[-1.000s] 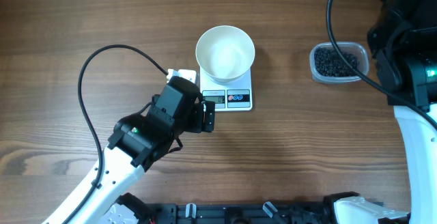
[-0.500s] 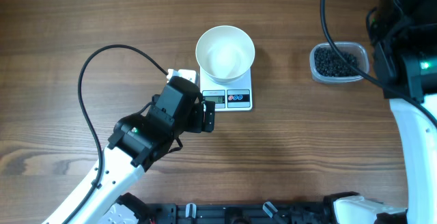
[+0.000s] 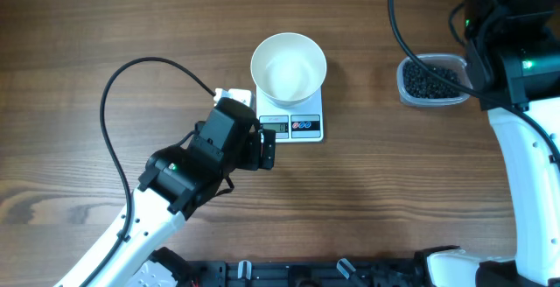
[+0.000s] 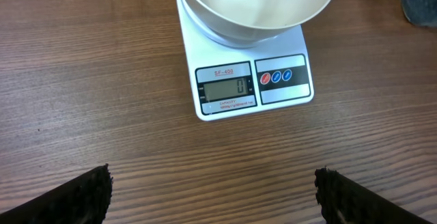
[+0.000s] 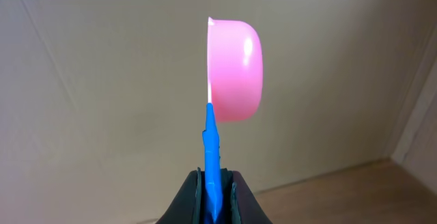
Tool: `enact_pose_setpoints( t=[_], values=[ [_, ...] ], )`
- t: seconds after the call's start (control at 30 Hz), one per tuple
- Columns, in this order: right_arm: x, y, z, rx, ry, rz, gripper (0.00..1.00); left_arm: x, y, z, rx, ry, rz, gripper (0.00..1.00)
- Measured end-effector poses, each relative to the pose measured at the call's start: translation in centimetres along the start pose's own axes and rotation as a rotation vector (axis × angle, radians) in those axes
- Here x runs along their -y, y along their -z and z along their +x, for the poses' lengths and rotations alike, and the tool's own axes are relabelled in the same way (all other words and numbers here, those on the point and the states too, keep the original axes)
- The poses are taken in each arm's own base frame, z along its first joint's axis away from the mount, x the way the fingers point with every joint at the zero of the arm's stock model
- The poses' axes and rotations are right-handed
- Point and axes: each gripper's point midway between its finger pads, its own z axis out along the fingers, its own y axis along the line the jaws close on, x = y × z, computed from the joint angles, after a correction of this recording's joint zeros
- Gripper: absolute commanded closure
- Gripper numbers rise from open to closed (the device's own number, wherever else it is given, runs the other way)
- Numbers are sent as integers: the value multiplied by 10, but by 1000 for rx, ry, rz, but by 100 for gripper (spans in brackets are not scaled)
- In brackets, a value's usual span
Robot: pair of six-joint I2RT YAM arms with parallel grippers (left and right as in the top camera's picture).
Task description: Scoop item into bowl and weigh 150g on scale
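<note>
**A:** Where is the item, and what does it look like?

**B:** The item [image 3: 427, 79] is a heap of small round black pieces in a clear tub [image 3: 435, 102] on the right of the desk [image 3: 105, 24], well apart from the scale. The right arm [image 3: 512, 51] hangs over the tub's right edge.

**A:** And the bowl?

**B:** The round white bowl [image 3: 289, 66] sits on the back of the flat white scale [image 3: 306, 128]. From overhead its inside shows plain white.

**A:** What does the left wrist view add?

**B:** The grey display [image 4: 227, 87] reads zero, which is too small to read from above. The left pincer [image 4: 212, 179] stands wide, one dark fingertip at each lower corner, just in front of the scale.

**A:** And the right pincer?

**B:** The overhead view hides it. The right wrist view shows the right pincer [image 5: 215, 191] clamped on the blue handle of a pink scoop [image 5: 235, 70]. The scoop is raised against a pale wall, with its cup turned on edge.
</note>
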Motion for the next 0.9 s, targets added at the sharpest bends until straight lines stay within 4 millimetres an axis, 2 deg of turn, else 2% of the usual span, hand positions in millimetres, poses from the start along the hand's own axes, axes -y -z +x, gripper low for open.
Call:
enact_pose_setpoints(
  t=[0.07,0.17,0.27,0.37,0.43,0.47,0.5,0.63,0.7,0.77,0.8,0.9],
  values=[
    [2,1,17,-69,-11,9,96,0,0,0,-1,0,0,0],
    [1,1,27,-109,-23,-1,96,2,0,-4,14,2,7,0],
    [4,5,51,-210,4,7,96,4,0,-8,33,4,17,0],
    [17,27,93,-401,71,33,96,8,0,-10,18,29,69,0],
    [23,40,107,-474,96,43,96,6,3,-13,-1,55,112,0],
    [25,48,114,-513,105,39,96,-3,5,-13,-20,67,122,0],
    [22,51,117,-532,102,12,96,-13,6,-17,-22,85,121,0],
    [-1,62,131,-609,107,-141,96,-30,20,-27,-26,59,136,0],
    [-8,66,135,-629,117,-192,96,-20,31,-35,-16,-16,171,0],
    [-11,66,136,-631,122,-210,96,-12,29,-34,-21,-60,187,0],
    [-12,66,135,-630,120,-216,96,-1,22,-32,-40,-89,203,0],
    [-16,63,129,-598,127,-235,95,7,2,-38,-44,-69,176,0]
  ],
)
